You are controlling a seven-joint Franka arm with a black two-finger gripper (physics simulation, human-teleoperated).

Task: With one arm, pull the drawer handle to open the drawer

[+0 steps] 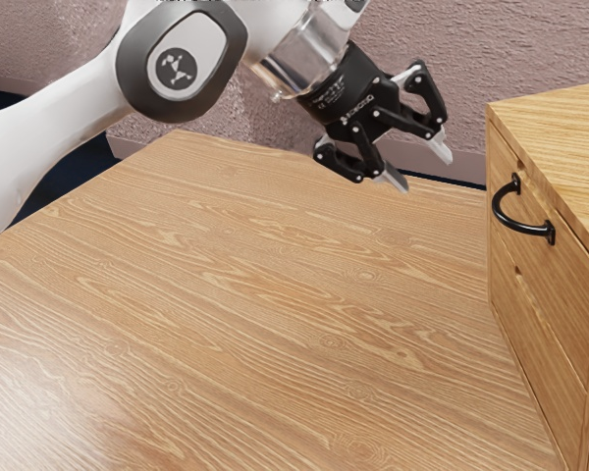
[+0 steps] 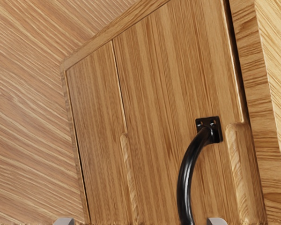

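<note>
The black gripper is hovering above the table with its fingers spread apart, clasping nothing. The drawer handle is sitting just ahead of the fingertips and slightly lower, near but not touching. It is fixed to the upper drawer of the wooden cabinet.

Side camera sees table and handle; wrist camera faces handle closely.
</note>
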